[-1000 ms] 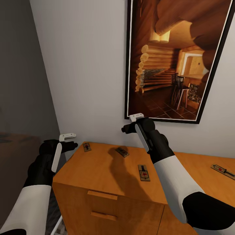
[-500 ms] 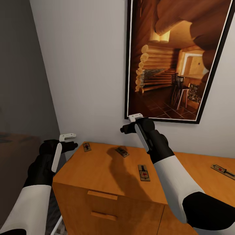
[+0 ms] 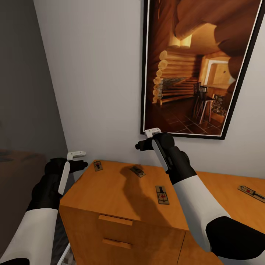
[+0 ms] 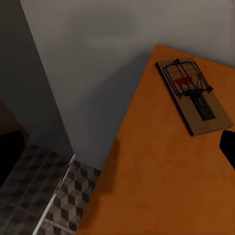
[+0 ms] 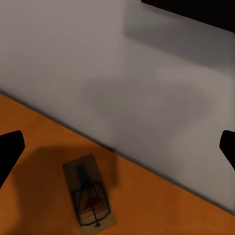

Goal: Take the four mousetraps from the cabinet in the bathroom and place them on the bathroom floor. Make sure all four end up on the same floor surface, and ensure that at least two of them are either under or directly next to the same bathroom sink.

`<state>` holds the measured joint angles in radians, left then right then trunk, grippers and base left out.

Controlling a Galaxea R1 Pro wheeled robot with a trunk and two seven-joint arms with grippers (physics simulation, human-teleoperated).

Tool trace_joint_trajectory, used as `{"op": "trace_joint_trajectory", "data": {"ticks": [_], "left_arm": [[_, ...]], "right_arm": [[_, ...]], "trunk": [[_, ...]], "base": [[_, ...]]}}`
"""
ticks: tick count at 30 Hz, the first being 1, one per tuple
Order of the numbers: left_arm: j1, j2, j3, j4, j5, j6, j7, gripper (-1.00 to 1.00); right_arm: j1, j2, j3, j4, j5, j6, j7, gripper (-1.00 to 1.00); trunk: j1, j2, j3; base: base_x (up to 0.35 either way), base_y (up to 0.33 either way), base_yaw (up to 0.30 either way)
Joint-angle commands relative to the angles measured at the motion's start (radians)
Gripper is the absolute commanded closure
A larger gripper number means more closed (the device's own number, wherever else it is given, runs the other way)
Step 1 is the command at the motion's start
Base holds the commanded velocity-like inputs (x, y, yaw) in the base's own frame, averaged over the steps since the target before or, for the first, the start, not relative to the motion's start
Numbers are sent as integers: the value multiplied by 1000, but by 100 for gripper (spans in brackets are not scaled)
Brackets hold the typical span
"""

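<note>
Left gripper [image 3: 75,159]: we hold it raised just off the left end of the cabinet, near its back corner. Nothing sits in it. Our head view shows a white piece and a dark finger at its tip, but we cannot tell how wide the jaws stand.

Bathroom floor [image 4: 68,198]: we see cube-patterned tiles below the left end of the cabinet, in our left wrist view.

Cabinet [image 3: 110,191]: orange-brown, flat-topped, against the grey wall [image 3: 95,73]; two bar handles show on its front.

First mousetrap [image 3: 98,165]: lies flat at the back left corner of the top, close to our left gripper. Our left wrist view shows it too [image 4: 192,95], wire and red patch facing up.

Second mousetrap [image 3: 138,171]: flat on the top near the wall, below our right gripper, partly in its shadow; also in our right wrist view [image 5: 89,197].

Right gripper [image 3: 144,141]: we hold it above the back of the cabinet, well clear of the top. It carries nothing. In our right wrist view the two dark fingertips [image 5: 10,149] stand far apart at opposite edges, so the jaws are wide.

Third mousetrap [image 3: 162,194]: flat, toward the front of the top, beside our right forearm.

Picture [image 3: 198,70]: a framed log-cabin interior hanging on the wall above the cabinet.

Fourth mousetrap [image 3: 251,192]: flat on the top, far to the right, well apart from the others.
</note>
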<state>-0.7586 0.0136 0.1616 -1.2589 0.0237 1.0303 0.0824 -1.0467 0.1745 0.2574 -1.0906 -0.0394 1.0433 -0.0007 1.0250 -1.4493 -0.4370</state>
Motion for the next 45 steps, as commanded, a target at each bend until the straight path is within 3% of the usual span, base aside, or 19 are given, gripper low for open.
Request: {"op": "trace_joint_trajectory", "data": {"ticks": [1, 29, 45], "left_arm": [[-1, 0, 0, 0, 3, 4, 5, -100], [-1, 3, 0, 1, 2, 7, 5, -100], [-1, 3, 0, 7, 2, 5, 5, -100]], "right_arm": [[-1, 0, 0, -1, -3, 4, -1, -100], [0, 0, 0, 4, -6, 4, -2, -100], [0, 0, 1, 158, -5, 4, -1, -100]], "trunk": [[0, -1, -1], [0, -1, -1], [0, -1, -1]], "base": [[0, 0, 0], [0, 0, 0], [0, 0, 0]]}}
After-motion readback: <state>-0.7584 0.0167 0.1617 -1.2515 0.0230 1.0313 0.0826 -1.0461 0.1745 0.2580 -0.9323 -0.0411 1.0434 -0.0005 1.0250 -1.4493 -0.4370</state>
